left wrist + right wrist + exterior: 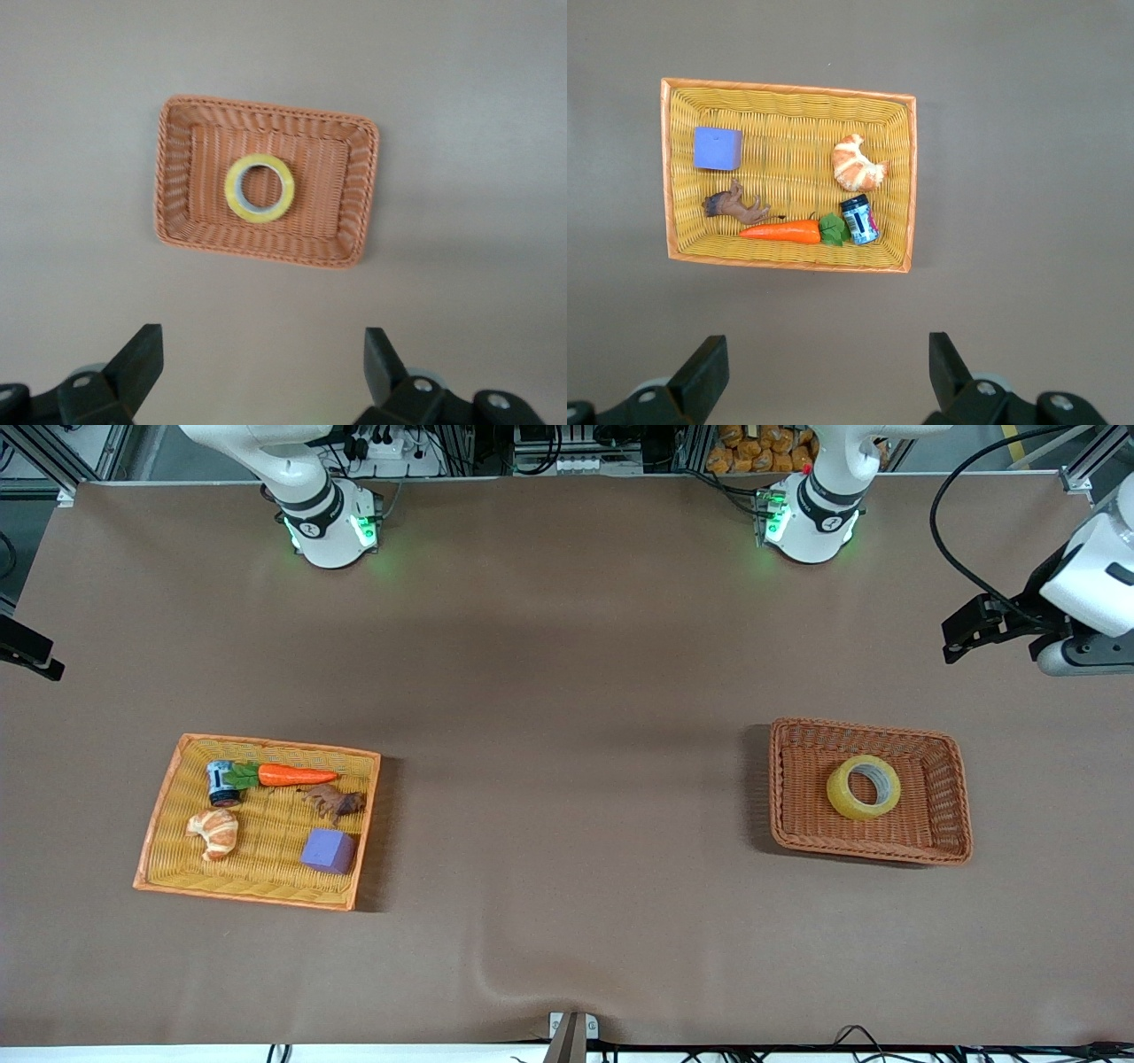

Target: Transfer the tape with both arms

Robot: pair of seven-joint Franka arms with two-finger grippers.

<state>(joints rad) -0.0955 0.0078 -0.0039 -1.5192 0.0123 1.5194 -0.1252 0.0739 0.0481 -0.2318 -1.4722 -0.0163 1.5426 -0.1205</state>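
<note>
Lying flat, the tape [864, 786] sits inside a brown wicker basket [948, 815] at the front view's right. At lower left, a yellow basket [177, 779] holds a carrot [297, 775], croissant [213, 832], purple cube [329, 851] and small jar [221, 783], label unreadable. Left gripper [257, 372] and right gripper [824, 372] hang above the tabletop [567, 691], fingers spread wide, empty.

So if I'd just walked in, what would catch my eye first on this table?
Probably the yellowish ring of packing tape, lying alone in the brown wicker basket toward the left arm's end. Then the yellow-orange woven tray toward the right arm's end, holding an orange toy carrot, a croissant and a purple cube. Both the left gripper and right gripper hang open, high above.
</note>
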